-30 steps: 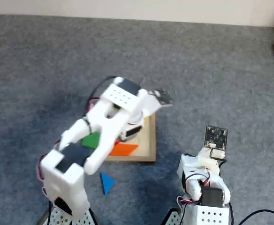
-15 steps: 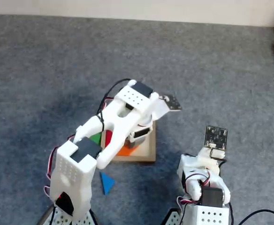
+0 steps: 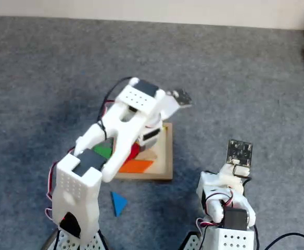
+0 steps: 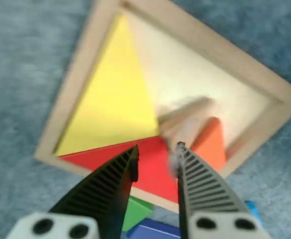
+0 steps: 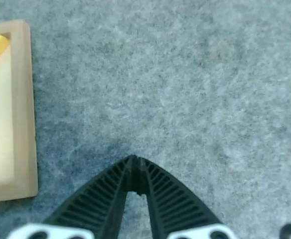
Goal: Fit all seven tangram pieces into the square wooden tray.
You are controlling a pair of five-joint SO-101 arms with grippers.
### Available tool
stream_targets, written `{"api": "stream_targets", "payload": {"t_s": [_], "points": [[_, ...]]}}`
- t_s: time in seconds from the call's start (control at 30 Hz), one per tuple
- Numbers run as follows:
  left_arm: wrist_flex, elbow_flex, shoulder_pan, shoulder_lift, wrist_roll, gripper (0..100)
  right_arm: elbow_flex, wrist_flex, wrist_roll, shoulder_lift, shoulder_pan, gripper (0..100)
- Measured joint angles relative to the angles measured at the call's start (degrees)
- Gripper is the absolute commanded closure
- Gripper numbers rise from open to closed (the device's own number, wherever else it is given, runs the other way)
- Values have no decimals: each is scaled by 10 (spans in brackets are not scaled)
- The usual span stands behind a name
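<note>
Surface: grey carpet (image 3: 235, 67).
Tray: wooden tray (image 3: 168, 156).
Left arm: left gripper (image 4: 157, 153) partly open, holding nothing, over red piece (image 4: 153, 174).
Right arm: right gripper (image 5: 135, 164) closed, tray's 3 o'clock.
Loose: blue triangle (image 3: 118, 202), tray's 7 o'clock.

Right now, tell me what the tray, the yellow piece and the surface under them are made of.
Tray: pale wood, probably unvarnished, judging by its tan, matte frame.
Yellow piece: smooth and evenly coloured, so painted wood or plastic; the look leaves open which.
Surface: grey carpet or felt, with fuzzy, mottled fibres.
</note>
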Motion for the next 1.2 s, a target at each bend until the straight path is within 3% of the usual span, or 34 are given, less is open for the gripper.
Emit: {"api": "stream_targets", "payload": {"t_s": [0.47, 0.73, 0.97, 1.2], "points": [[21, -19, -11, 0, 2, 867, 0, 0, 0, 0, 0, 990], [34, -19, -7, 0, 103, 864, 0, 0, 0, 0, 0, 990], [-37, -5, 26, 0, 212, 863, 0, 0, 0, 0, 0, 990], [-88, 39, 33, 9, 229, 863, 0, 0, 0, 0, 0, 990]]}}
